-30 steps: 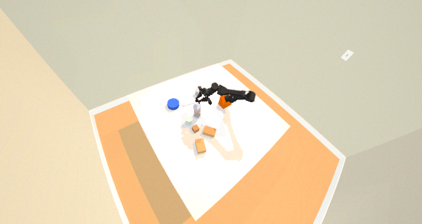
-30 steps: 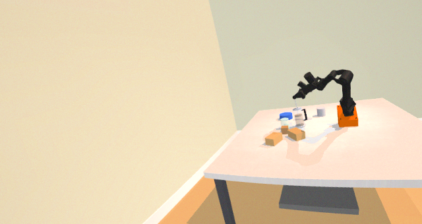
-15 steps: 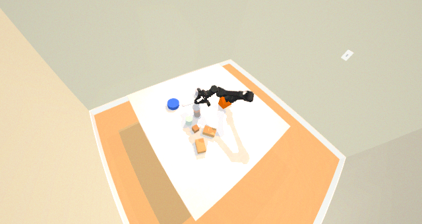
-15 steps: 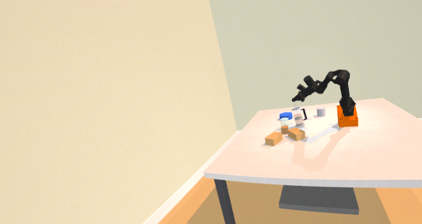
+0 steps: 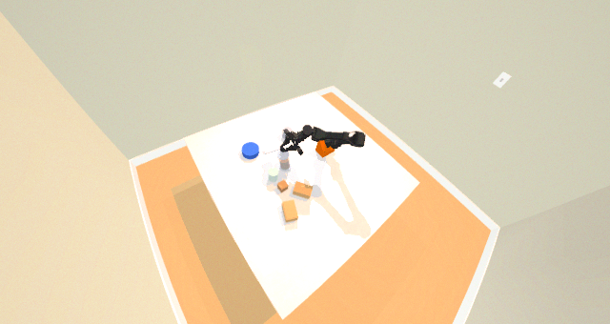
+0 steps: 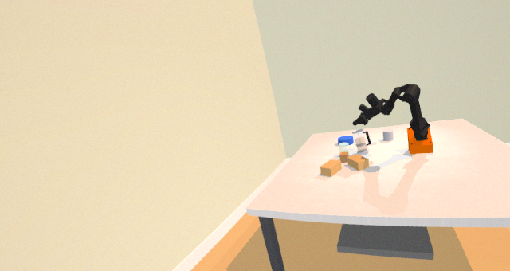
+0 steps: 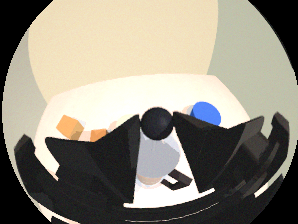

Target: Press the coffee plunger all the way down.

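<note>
Gripper (image 7: 157, 124) is clamped on the plunger knob (image 7: 157, 123) above the press (image 6: 360, 142). Push straight down the rod; sideways load risks tipping.

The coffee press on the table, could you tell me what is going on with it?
The gripper is shut on the black knob of the plunger, directly above the coffee press. The press stands upright on the table, beside a blue lid and some brown boxes. The plunger is not fully down yet.

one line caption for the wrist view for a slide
Pincer shut on the round black plunger knob, directly above the clear glass coffee press.
</note>
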Available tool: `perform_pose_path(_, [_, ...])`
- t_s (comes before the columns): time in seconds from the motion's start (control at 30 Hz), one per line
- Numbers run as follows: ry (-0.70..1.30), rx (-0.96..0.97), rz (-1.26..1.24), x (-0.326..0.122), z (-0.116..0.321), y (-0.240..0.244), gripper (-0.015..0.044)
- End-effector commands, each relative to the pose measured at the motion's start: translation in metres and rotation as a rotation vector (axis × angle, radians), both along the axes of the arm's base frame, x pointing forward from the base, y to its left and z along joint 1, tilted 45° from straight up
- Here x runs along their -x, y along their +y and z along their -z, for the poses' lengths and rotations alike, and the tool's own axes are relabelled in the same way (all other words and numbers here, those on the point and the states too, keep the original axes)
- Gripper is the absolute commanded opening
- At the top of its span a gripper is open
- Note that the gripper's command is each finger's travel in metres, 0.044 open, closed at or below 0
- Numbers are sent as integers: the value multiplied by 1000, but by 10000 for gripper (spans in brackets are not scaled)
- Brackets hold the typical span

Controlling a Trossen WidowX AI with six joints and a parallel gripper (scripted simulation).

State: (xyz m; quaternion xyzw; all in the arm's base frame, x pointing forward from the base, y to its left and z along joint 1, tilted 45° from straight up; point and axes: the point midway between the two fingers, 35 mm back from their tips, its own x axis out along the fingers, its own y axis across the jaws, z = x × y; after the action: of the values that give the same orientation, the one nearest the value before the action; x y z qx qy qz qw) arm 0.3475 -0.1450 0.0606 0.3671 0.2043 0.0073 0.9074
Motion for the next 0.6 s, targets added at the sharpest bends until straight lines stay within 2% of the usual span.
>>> perform_pose_path(0.0, [46,-53,-44,1,17,18,128])
perform_pose_path(0.57, [46,-53,-44,0,18,15,128])
